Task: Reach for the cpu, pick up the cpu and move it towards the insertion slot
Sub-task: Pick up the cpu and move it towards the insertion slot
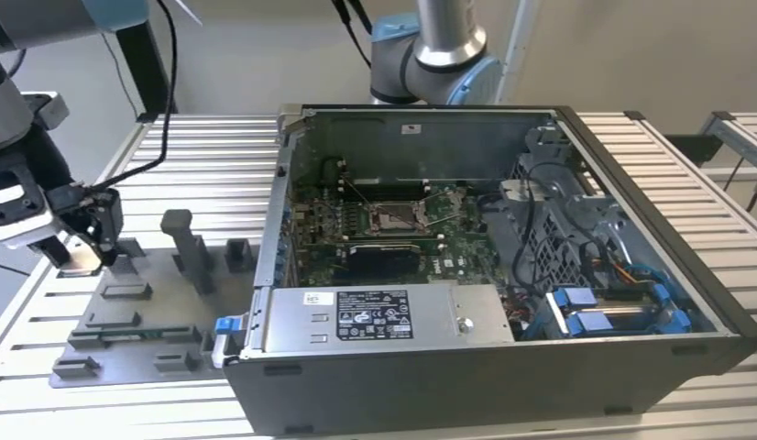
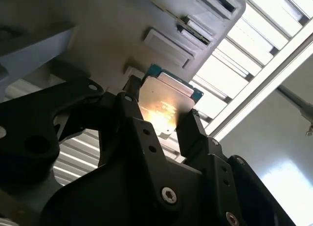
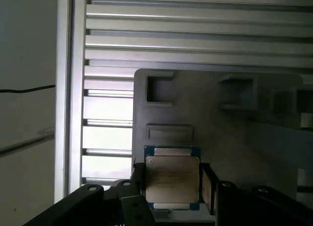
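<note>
The cpu (image 3: pixel 172 179) is a small silvery square plate on a green-edged board, and it sits between my gripper's two black fingers in both wrist views. My gripper (image 3: pixel 173 186) is shut on the cpu (image 2: pixel 168 96), one finger (image 2: pixel 128 101) on each opposite edge. In the exterior view my gripper (image 1: pixel 82 249) hangs over the far corner of the grey plastic tray (image 1: pixel 134 316), at the exterior view's left. The insertion slot (image 1: pixel 395 217), a shiny metal-framed socket, lies on the green board inside the open computer case, well off toward the exterior view's right of my gripper.
The open computer case (image 1: pixel 477 367) has tall walls around the board, with a power supply (image 1: pixel 378 316) along its near side. Grey posts (image 1: pixel 183 247) rise from the tray beside my gripper. Another arm's base (image 1: pixel 428 55) stands behind the case. Everything rests on a slatted metal table (image 1: pixel 207 156).
</note>
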You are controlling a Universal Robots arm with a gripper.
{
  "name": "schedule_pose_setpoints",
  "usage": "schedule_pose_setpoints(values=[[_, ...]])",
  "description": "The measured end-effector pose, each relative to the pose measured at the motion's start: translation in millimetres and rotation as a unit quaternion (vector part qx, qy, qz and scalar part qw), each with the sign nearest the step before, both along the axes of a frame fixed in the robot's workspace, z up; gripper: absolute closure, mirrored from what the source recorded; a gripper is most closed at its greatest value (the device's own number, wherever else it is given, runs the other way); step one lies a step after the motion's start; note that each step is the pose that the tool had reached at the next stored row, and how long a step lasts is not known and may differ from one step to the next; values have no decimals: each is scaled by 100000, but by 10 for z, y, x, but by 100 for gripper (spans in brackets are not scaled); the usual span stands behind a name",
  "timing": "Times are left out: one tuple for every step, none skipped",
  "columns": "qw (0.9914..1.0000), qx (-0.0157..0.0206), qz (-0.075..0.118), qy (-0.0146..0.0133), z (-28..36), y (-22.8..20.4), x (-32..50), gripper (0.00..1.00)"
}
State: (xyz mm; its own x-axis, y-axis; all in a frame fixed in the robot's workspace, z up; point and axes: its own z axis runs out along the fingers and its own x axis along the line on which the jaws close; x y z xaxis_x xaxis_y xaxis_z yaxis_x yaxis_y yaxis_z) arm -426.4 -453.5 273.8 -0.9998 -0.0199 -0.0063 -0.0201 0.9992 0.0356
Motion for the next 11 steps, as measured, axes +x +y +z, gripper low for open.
schedule_pose_setpoints(values=[[100000,3,-1,-5,25,0,0,100],[100000,3,2,-6,56,0,0,100],[100000,-2,3,-1,91,0,0,100],[100000,0,0,-1,135,0,0,100],[100000,1,-2,-5,179,0,0,100],[100000,-1,-4,1,223,0,0,100],[100000,3,-2,-5,269,1,0,100],[100000,2,-3,-7,316,1,0,100],[100000,2,-4,-3,361,1,0,100],[100000,1,-4,-5,405,1,0,100],[100000,3,-5,-8,453,1,0,100]])
